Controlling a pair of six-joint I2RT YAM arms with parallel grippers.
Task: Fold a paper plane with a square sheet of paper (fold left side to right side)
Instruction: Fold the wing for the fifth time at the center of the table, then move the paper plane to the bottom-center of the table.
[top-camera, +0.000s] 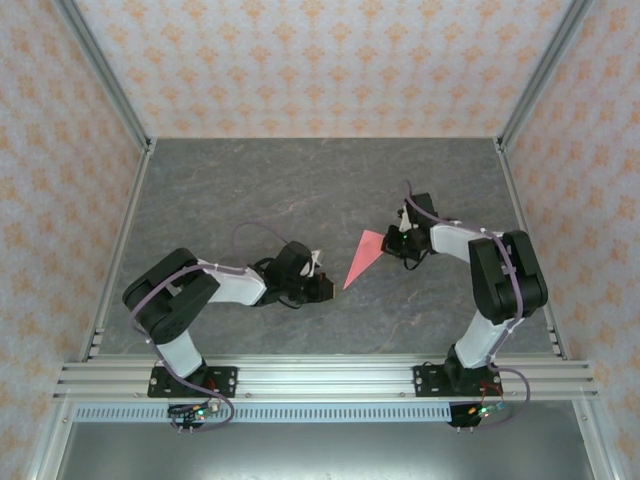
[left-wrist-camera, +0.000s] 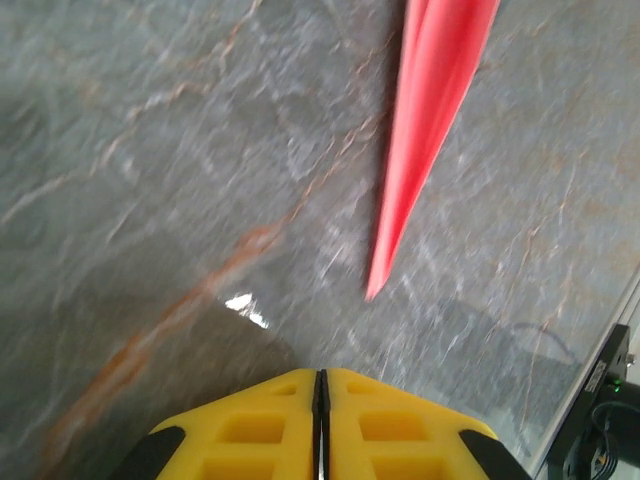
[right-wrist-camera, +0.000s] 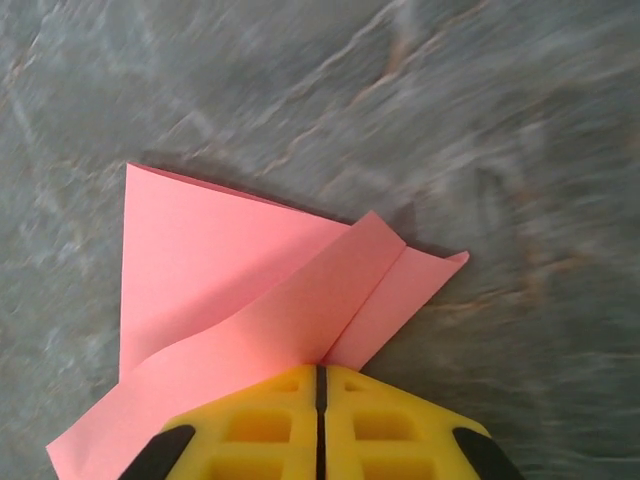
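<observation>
The right end effector has its two yellow fingers pressed together. The wide rear end of the pink paper plane begins directly at their tips, and one folded flap rises toward the seam between them. Whether the tips pinch this flap or only press on it cannot be told. The rest of the plane spreads ahead of this end effector, mostly to its left, on the grey bench.

The left end effector is also closed and holds nothing. The sharp nose of the plane lies a little ahead of it and to its right, apart from the fingers.

The flap near the right fingers does not lie flat. If this end effector slides or lifts away, the thin paper may follow it, so the crease could open or the plane could turn. The bench looks smooth, so a push from the closed left fingers may bend the narrow nose or move the whole plane instead of folding it. If the layers are uneven when the left side goes over the right, the edges will probably not meet.
</observation>
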